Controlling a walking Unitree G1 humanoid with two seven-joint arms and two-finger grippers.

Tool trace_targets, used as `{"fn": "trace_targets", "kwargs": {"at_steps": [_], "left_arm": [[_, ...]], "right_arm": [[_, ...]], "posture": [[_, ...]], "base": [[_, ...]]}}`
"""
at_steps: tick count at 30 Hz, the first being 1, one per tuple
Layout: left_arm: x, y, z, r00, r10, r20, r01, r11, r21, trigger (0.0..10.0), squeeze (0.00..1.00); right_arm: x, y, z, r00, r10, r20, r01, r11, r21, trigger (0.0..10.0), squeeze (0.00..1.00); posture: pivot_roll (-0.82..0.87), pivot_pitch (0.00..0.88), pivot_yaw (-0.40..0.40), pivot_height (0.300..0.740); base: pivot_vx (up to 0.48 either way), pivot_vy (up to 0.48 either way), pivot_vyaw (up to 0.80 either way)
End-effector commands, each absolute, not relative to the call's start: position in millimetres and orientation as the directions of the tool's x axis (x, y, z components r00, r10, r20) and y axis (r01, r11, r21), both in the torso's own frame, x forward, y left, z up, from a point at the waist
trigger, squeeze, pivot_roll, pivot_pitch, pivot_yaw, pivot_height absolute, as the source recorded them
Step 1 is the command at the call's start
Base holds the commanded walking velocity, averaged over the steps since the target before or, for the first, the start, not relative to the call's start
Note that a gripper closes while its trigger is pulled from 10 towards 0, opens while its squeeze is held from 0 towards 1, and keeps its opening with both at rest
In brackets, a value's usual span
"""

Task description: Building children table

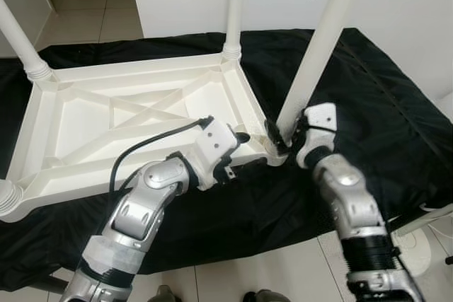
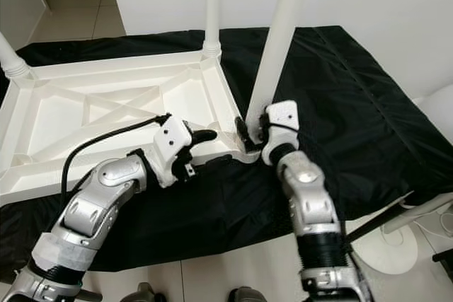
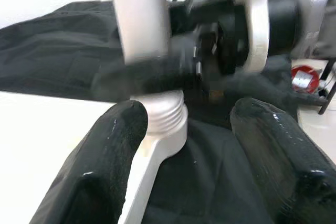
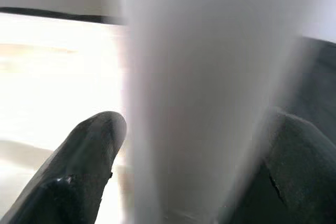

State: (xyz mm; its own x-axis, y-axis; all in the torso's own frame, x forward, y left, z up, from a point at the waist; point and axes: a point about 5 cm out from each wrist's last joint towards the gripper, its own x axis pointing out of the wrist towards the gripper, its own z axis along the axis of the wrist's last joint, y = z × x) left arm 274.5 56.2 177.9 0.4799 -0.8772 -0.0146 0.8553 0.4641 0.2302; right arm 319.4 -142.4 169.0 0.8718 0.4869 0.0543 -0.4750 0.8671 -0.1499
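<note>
Item: children's table (image 1: 134, 114), white moulded plastic, lying upside down on a black cloth (image 1: 368, 104). The inverted position exposes the ribbed underside, with its diagonal cross-braces and raised rim, so that legs can be fitted from above into the corner sockets.

Legs: long, smooth, slightly tapering white tubes. One stands at the far corner (image 1: 234, 5), one at the far left corner (image 1: 21, 40), and a stub or collar shows at the near left corner (image 1: 7, 196). The sockets have ringed, thread-like collars.

Leg at hand (image 1: 318, 47): seated at the near right corner and leaning a little to the right. The right end effector (image 1: 287, 134) is open around its base just above the collar, its two glossy black fingers (image 4: 79, 177) one on each side of the tube. This is judged to be a position for turning or steadying the leg in its socket.

Left end effector (image 1: 237, 148): parted wide and holding nothing. It is poised at the table's near rim beside the same corner, probably to brace the frame against the twisting. Its wrist view faces the ridged collar (image 3: 165, 111).

Cloth: matt, creased fabric that serves as padding over a low surface.

Floor: pale tile (image 1: 85, 12).
</note>
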Motion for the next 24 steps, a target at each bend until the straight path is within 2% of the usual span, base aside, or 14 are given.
{"fn": "trace_targets", "kwargs": {"at_steps": [1, 5, 6, 7, 8, 10, 11, 22, 23, 24], "left_arm": [[276.6, 55.4, 177.4, 0.511, -0.86, -0.012, 0.837, 0.494, 0.235, 10.0, 0.0], [277.0, 55.4, 177.9, 0.51, -0.86, -0.012, 0.837, 0.493, 0.237, 10.0, 0.0], [278.5, 57.9, 179.3, 0.515, -0.857, -0.012, 0.833, 0.497, 0.242, 10.0, 0.0], [278.5, 57.9, 179.3, 0.515, -0.857, -0.012, 0.833, 0.497, 0.242, 10.0, 0.0], [279.1, 58.9, 179.9, 0.518, -0.855, -0.012, 0.831, 0.5, 0.244, 10.0, 0.0], [279.3, 59.5, 180.2, 0.52, -0.854, -0.012, 0.83, 0.502, 0.245, 10.0, 0.0], [279.4, 59.7, 180.3, 0.521, -0.854, -0.011, 0.829, 0.503, 0.245, 10.0, 0.0], [279.8, 59.4, 181.1, 0.523, -0.853, -0.008, 0.828, 0.505, 0.245, 10.0, 0.0], [279.8, 59.4, 181.2, 0.522, -0.853, -0.009, 0.828, 0.504, 0.245, 10.0, 0.0], [279.9, 59.4, 181.1, 0.521, -0.853, -0.009, 0.829, 0.504, 0.245, 10.0, 0.0]], "right_arm": [[320.3, -139.8, 164.4, 0.833, 0.553, 0.026, -0.544, 0.825, -0.151, 10.0, 0.0], [323.0, -141.7, 164.4, 0.823, 0.567, 0.016, -0.557, 0.814, -0.165, 10.0, 0.0], [327.2, -147.1, 163.1, 0.802, 0.597, -0.012, -0.588, 0.787, -0.184, 6.4, 0.0], [327.2, -147.1, 163.1, 0.802, 0.597, -0.012, -0.588, 0.787, -0.184, 6.4, 0.0], [327.7, -149.4, 161.2, 0.791, 0.611, -0.03, -0.605, 0.775, -0.184, 4.1, 0.0], [327.7, -150.7, 159.8, 0.783, 0.62, -0.041, -0.616, 0.766, -0.181, 4.1, 0.0], [327.7, -152.8, 157.6, 0.777, 0.627, -0.055, -0.626, 0.759, -0.181, 0.0, 0.0], [323.7, -157.4, 145.0, 0.754, 0.651, -0.083, -0.656, 0.74, -0.151, 0.0, 0.0], [323.6, -157.1, 144.6, 0.756, 0.65, -0.083, -0.654, 0.742, -0.148, 10.0, 0.0], [323.3, -155.9, 144.5, 0.756, 0.65, -0.079, -0.654, 0.744, -0.137, 10.0, 0.0]], "posture": [[-0.08, 0.034, 0.004, 0.74], [-0.08, 0.035, 0.005, 0.74], [-0.08, 0.037, 0.007, 0.74], [-0.08, 0.037, 0.007, 0.74], [-0.08, 0.041, 0.005, 0.74], [-0.08, 0.041, 0.005, 0.74], [-0.08, 0.041, 0.005, 0.74], [-0.08, 0.047, 0.009, 0.74], [-0.08, 0.047, 0.009, 0.74], [-0.08, 0.047, 0.009, 0.74]], "base": [[0.0, 0.0, 0.0], [0.0, 0.0, 0.0], [0.0, 0.0, 0.0], [0.0, 0.0, 0.0], [0.0, 0.0, 0.0], [0.0, 0.0, 0.0], [0.0, 0.0, 0.0], [0.0, 0.0, 0.0], [0.0, 0.0, 0.0], [0.0, 0.0, 0.0]]}}
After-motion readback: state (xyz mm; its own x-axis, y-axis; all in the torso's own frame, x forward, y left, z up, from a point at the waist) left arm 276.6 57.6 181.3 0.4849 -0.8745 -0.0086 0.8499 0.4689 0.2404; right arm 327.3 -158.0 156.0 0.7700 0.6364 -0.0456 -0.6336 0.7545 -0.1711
